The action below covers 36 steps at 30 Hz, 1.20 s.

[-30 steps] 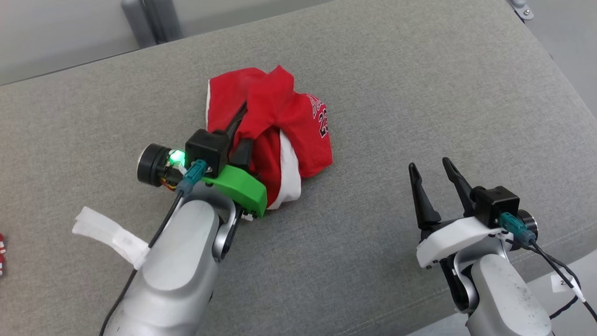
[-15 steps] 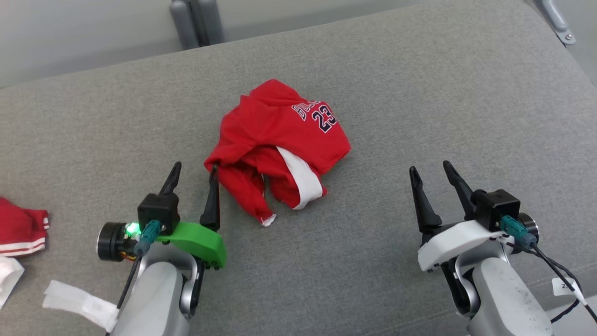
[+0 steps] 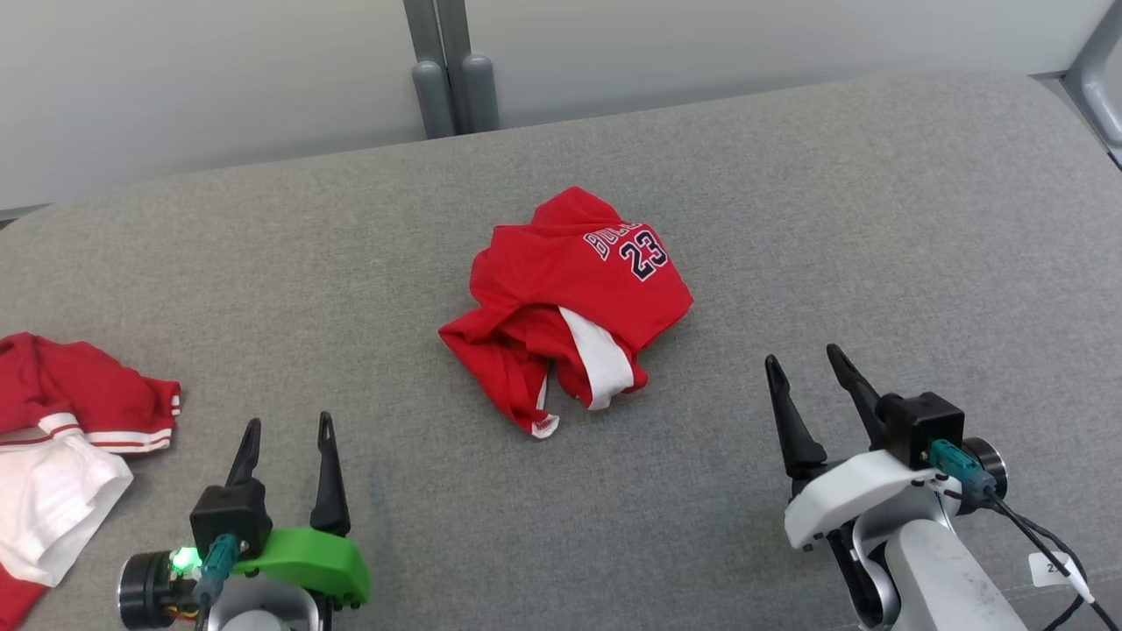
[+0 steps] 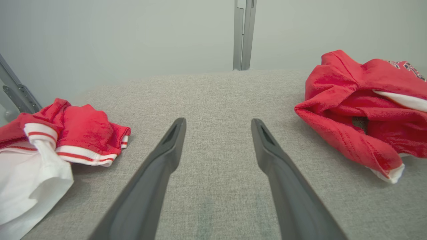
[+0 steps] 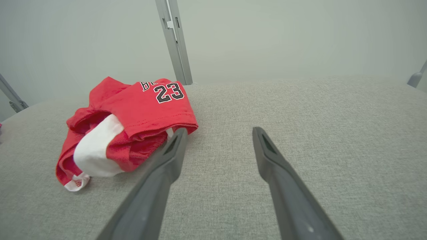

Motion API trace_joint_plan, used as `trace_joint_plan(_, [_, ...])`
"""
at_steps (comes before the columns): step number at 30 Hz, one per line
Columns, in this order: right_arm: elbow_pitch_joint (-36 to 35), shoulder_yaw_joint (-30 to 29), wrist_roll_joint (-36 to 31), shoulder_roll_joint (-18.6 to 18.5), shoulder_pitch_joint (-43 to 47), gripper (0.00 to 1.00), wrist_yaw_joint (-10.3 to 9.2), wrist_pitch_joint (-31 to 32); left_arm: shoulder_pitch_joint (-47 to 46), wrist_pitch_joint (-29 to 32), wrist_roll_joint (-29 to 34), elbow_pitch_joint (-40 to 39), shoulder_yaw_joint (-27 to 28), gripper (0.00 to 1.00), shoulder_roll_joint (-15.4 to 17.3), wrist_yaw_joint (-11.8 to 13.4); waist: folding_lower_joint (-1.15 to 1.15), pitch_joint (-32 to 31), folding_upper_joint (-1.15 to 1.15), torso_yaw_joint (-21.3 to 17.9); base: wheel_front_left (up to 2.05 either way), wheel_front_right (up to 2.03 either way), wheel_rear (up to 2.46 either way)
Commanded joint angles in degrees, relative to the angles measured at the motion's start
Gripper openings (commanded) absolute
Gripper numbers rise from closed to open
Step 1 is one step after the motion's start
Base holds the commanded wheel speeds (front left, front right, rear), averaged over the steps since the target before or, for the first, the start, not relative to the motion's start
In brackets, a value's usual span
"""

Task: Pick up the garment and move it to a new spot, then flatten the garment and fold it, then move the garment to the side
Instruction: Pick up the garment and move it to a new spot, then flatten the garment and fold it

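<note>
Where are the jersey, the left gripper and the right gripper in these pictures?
jersey (image 3: 570, 280): head view, on the red cloth left of the number 23.
left gripper (image 3: 289, 421): head view, midway between its open fingertips.
right gripper (image 3: 800, 355): head view, midway between its open fingertips.

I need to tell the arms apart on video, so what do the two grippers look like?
The left gripper has a green base and a glowing green light; the right gripper a white base. Both have two long dark tapered fingers and a black camera box with a teal plug.
</note>
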Motion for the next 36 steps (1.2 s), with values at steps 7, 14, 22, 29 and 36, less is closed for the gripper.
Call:
trace_joint_plan(7, [0.5,0.2,-0.6,-0.1,2.8,1.00,-0.02,0.0,6.7,0.0,-1.6,-2.9,1.5,1.00,-0.3,1.4,0.00,-3.7,0.00,2.9,0.00,0.00,0.00])
trace_joint_plan(14, [0.6,1.1,-0.3,-0.1,3.1,1.00,-0.02,0.0,6.3,0.0,-2.4,-3.7,-0.7,1.00,-0.2,2.0,0.00,-3.0,0.00,4.6,0.00,0.00,0.00])
trace_joint_plan(22, [2.5,8.7,1.1,-0.1,0.5,1.00,-0.02,0.0,4.3,0.0,-3.6,-3.2,-2.9,1.00,-0.2,1.1,0.00,0.2,0.00,8.8,0.00,0.00,0.00])
trace_joint_plan(29, [6.5,16.6,1.5,-0.1,-3.0,1.00,-0.02,0.0,2.8,0.0,-4.2,-2.8,-4.5,1.00,-0.2,1.3,0.00,3.2,0.00,13.9,0.00,0.00,0.00])
trace_joint_plan(36, [10.8,16.1,-1.5,-0.2,-6.3,1.00,-0.03,0.0,1.9,0.0,-3.8,-2.8,-4.9,1.00,-0.2,1.2,0.00,5.4,0.00,17.9,0.00,0.00,0.00])
